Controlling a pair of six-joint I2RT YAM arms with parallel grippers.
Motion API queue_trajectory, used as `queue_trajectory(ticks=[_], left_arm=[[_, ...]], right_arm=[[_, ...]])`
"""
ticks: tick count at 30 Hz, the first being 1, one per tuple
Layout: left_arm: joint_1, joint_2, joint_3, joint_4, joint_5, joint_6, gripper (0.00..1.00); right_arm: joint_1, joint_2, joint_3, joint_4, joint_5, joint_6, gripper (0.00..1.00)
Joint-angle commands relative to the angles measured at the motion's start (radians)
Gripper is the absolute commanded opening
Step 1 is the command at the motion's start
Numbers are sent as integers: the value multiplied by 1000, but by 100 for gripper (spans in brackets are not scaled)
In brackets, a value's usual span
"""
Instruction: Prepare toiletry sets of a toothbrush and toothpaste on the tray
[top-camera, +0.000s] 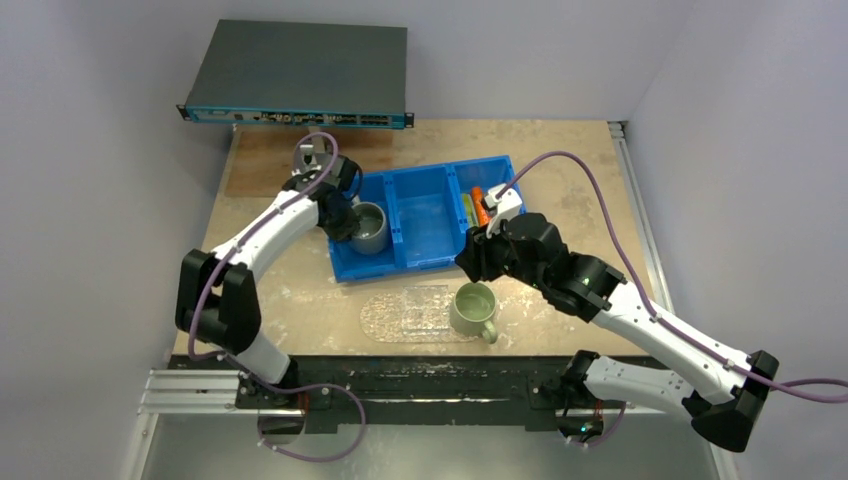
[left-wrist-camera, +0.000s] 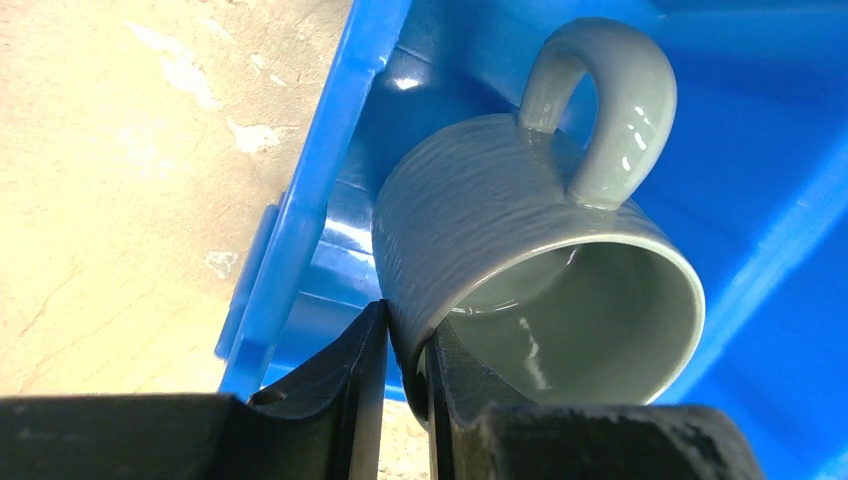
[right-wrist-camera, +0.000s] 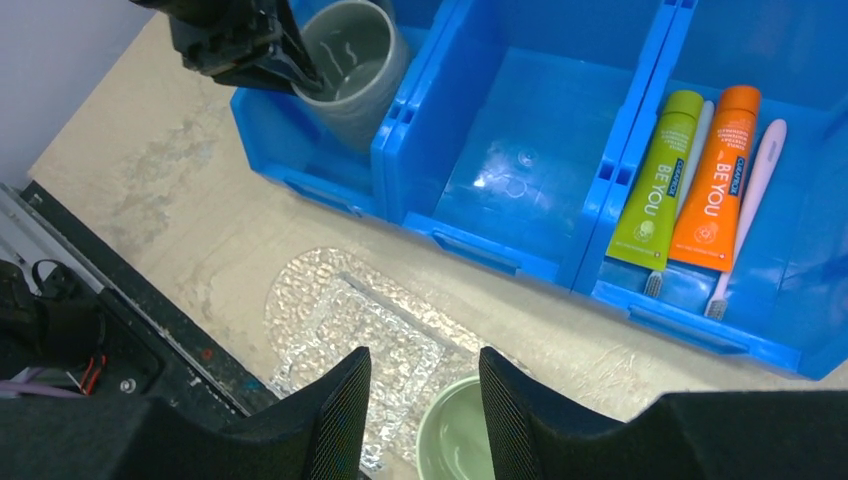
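From above we see the tray (top-camera: 400, 315) on the bench (top-camera: 300, 290) beside the bin (top-camera: 425, 205); at the left wrist, our left gripper (left-wrist-camera: 405, 340) pinches the rim of a grey mug (left-wrist-camera: 480, 220); at the right wrist, our right gripper (right-wrist-camera: 425, 370) stands open and empty, with the tubes (right-wrist-camera: 715, 175) and toothbrushes (right-wrist-camera: 760, 170) lying in the bin.

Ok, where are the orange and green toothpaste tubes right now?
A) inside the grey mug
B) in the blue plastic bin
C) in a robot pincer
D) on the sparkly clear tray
B: the orange toothpaste tube and the green toothpaste tube lie in an end compartment of the blue plastic bin.
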Motion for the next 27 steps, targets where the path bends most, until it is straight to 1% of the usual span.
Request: queue_trajectory(ticks=[1, 6, 12, 27], left_arm=[[-9, -121, 5, 66, 48, 48, 0], [-10, -179, -13, 79, 76, 68, 0], [-30, -272, -17, 19, 88, 96, 0], [-173, -606, -128, -176, 68, 136, 0]], right_arm=[[-1, -23, 41, -17, 5, 15, 46], [-1, -26, 54, -38, 22, 15, 46], [-1, -24, 71, -62, 42, 9, 46], [-1, -2, 84, -69, 60, -10, 46]])
